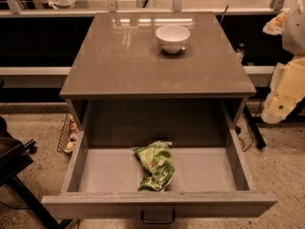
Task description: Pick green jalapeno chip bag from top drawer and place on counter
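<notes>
Green jalapeno chip bag (155,166) lay crumpled on the floor of the top drawer (76,163), below and in front of the counter (143,66), about level with the middle of the counter's front edge. The drawer stood pulled fully out from under the counter, so the opening step looked done. The grasp, the lift and the placing were all left, and nothing had yet been set down on the counter from the drawer.

The gripper (286,92) hung off the counter's right edge, well apart from the bag and holding nothing of it. Whether it was set wide or narrow could not be told.

A white bowl (172,37) sat toward the back of the counter, a little right of its middle. That left the whole front half bare, which I judged the easiest landing spot.

The way in looked open from above. The bag's far end lay near the counter's overhanging front edge, so a descent would probably need to come forward of that lip. The drawer's side walls stood well apart from the bag. Its front panel, with the dark handle (158,217), rose just beside the bag's near end.
</notes>
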Robot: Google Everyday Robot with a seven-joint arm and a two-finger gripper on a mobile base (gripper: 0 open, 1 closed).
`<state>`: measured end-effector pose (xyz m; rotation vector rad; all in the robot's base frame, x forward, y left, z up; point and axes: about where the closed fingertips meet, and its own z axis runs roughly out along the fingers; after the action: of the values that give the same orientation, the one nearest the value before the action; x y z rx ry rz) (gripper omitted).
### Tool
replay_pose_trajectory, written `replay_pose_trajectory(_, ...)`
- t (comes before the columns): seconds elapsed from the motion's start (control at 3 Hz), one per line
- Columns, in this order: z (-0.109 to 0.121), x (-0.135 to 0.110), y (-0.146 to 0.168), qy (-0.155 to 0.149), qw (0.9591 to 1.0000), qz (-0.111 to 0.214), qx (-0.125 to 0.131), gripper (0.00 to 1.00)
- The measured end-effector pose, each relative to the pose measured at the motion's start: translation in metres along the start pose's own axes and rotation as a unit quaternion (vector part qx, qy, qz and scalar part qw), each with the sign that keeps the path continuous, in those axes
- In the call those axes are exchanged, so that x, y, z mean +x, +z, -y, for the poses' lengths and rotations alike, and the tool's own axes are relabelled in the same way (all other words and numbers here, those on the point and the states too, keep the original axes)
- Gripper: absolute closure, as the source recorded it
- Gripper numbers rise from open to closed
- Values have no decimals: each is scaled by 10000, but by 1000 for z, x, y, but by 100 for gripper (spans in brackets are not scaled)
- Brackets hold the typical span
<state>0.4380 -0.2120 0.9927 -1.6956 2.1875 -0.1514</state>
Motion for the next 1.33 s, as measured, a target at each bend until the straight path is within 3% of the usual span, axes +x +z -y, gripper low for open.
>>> replay_pose_trajectory(0.67,3,-3,-2,84,10000,-22,45,0)
replay_pose_trajectory(1.0,7,-18,30,263,9991,-306,-108,0)
replay_pose_trajectory(1.33,6,-23,72,886,9944,-552,-174,0)
